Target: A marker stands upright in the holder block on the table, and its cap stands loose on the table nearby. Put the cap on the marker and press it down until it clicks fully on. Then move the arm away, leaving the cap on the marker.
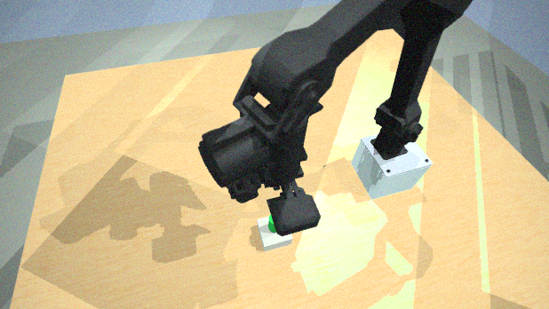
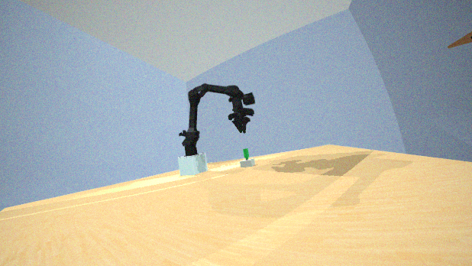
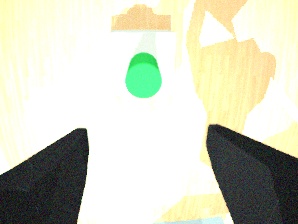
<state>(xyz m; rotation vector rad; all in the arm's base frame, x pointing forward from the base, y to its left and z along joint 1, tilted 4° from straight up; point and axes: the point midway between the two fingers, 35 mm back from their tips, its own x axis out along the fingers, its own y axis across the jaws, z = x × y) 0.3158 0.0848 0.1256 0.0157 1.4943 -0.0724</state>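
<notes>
Blue walls enclose a wood-grain table (image 2: 344, 214). The matte black arm (image 1: 302, 67) rises from a pale box base (image 1: 410, 170). At mid-frame its gripper (image 2: 242, 129) hangs part-open and empty, well above the green cap (image 2: 246, 153) standing on the grey holder block (image 2: 247, 163); marker body not discernible.

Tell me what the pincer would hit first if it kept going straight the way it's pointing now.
Probably the green cap on the marker in the holder block. The open pincer points down with the cap roughly below it, so it might instead straddle the cap; depth is unclear.
</notes>
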